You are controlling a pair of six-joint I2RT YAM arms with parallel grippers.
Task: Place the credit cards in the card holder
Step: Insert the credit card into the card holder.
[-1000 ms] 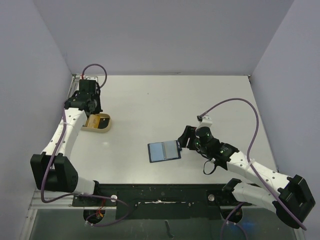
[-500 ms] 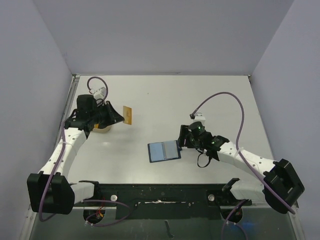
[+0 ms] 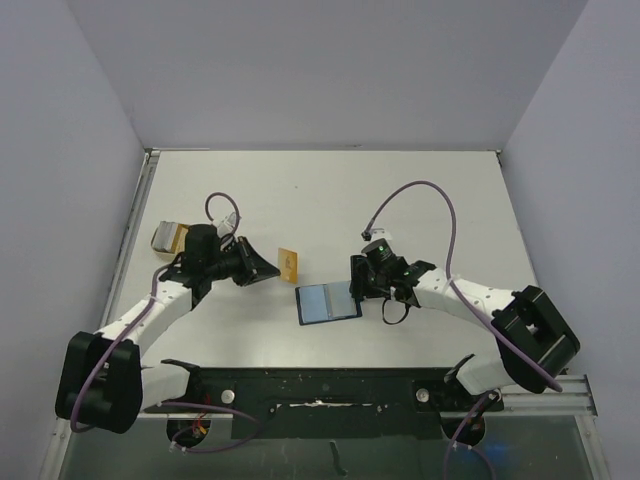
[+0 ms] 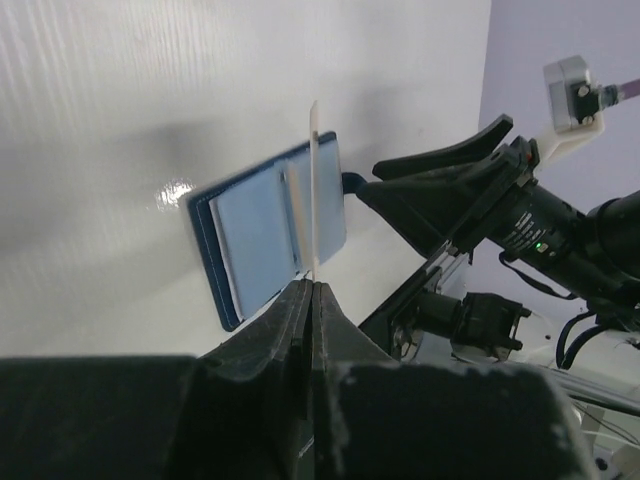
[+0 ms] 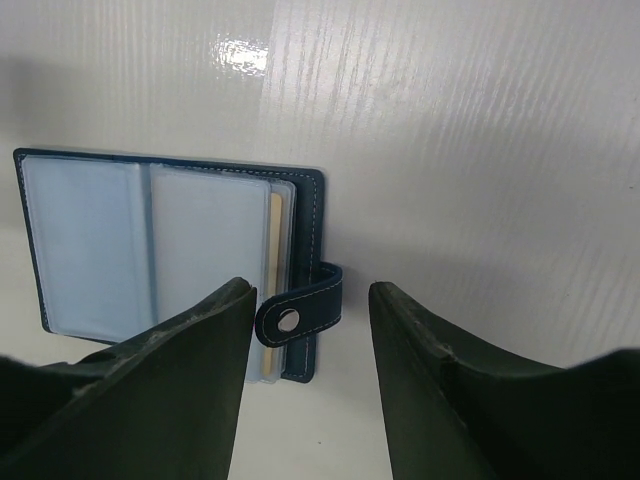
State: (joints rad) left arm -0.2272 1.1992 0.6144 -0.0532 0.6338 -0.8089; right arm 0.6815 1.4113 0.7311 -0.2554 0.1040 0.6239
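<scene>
Starting nearest us, the card holder (image 3: pixel 328 302) lies open and flat on the table (image 3: pixel 330 190), its pale blue slots facing up and its snap tab (image 5: pixel 300 318) on the right. Just right of it, our right gripper (image 3: pixel 357 284) has its fingers spread either side of that tab, gripping nothing. A little farther and to the left, our left gripper (image 3: pixel 272 268) pinches the tan card (image 3: pixel 289 263) by one end. The card is held on edge in the air beside the holder's far left corner, not yet in any slot. Farthest left sits the beige tray (image 3: pixel 166 238); what it holds we cannot make out. We judge that this card's insertion is yet to come, so most of the job remains.
</scene>
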